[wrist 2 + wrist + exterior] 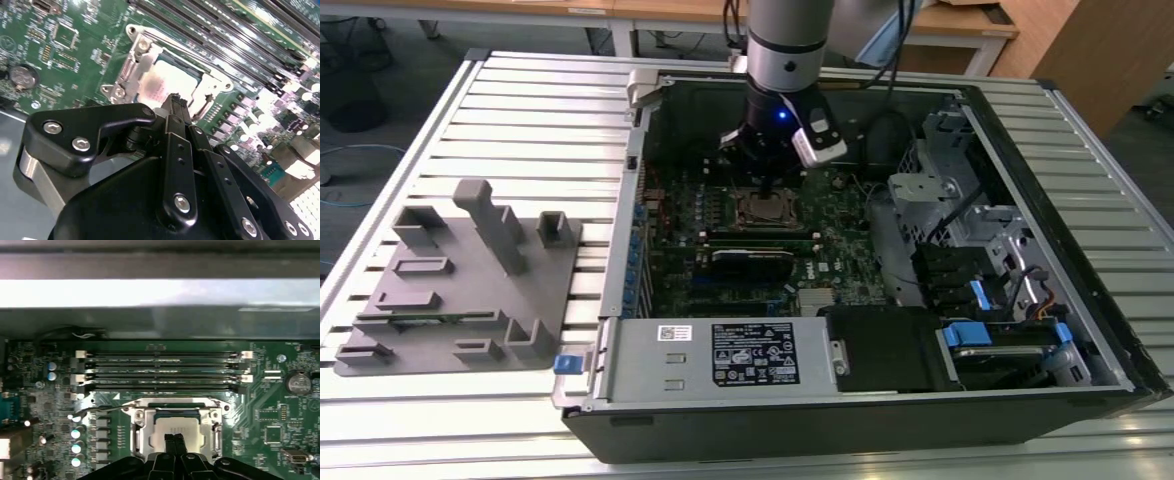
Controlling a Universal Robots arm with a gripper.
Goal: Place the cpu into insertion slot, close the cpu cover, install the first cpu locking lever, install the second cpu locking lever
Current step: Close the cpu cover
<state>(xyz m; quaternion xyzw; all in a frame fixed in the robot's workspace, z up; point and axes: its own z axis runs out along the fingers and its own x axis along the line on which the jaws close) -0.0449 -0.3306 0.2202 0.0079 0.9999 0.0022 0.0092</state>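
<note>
Open computer case (881,425) on a slatted worktop (520,100), end effector (173,440) low over the green board (265,400), fingers drawn together and gripping nothing, tips touching or just above the cpu (170,427). Cpu seated flat in the slot (200,404), cover (142,432) seemingly folded down around it, thin wire lever (100,410) apparently loose beside the socket. Probably best done by pressing straight down with light force, keeping the tips clear of nearby small parts, and meeting the lever squarely to avoid slipping off the wire.
</note>
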